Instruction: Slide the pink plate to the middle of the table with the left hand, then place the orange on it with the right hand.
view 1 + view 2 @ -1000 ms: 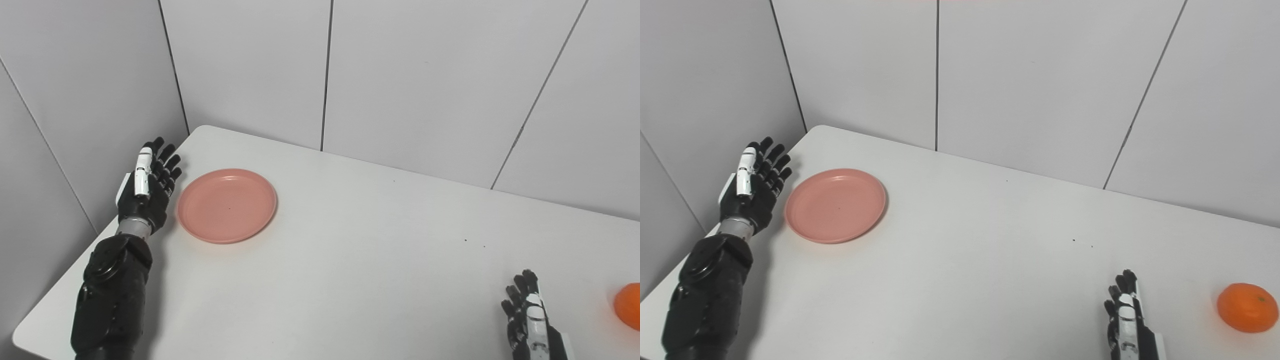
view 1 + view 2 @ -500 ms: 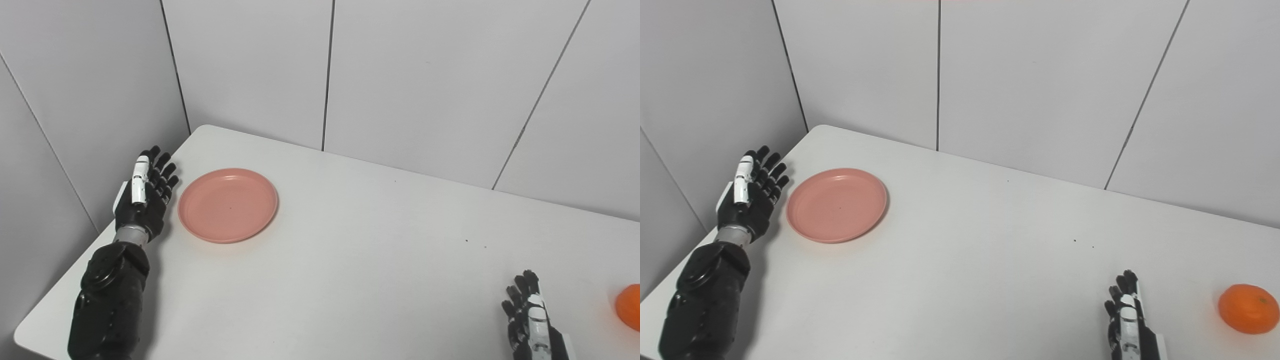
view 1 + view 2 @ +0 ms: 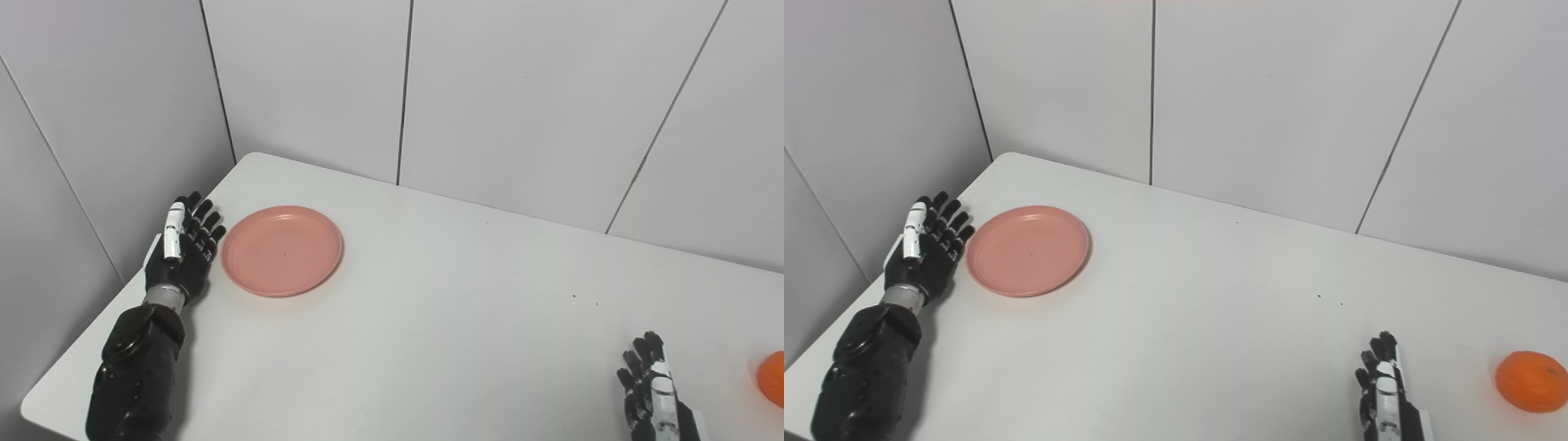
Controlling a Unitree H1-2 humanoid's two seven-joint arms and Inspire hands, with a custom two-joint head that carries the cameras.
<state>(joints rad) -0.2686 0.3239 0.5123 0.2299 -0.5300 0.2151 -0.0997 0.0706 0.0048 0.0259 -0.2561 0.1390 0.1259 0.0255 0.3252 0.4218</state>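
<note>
The pink plate [image 3: 282, 250] lies flat on the white table [image 3: 429, 318] near its far left corner. My left hand [image 3: 182, 248] is open with its fingers spread, just left of the plate's rim, its fingertips close to the rim; I cannot tell if they touch. The orange [image 3: 1531, 381] sits at the table's right side. My right hand [image 3: 1383, 398] is open and empty at the bottom edge, well left of the orange.
Grey wall panels [image 3: 520, 92] stand right behind the table and along its left side [image 3: 92, 122]. The table's left edge runs just beside my left forearm [image 3: 138, 367].
My left hand has come down and shifted a little toward the plate's left rim. The plate, orange and right hand stay put; the camera has shifted slightly.
</note>
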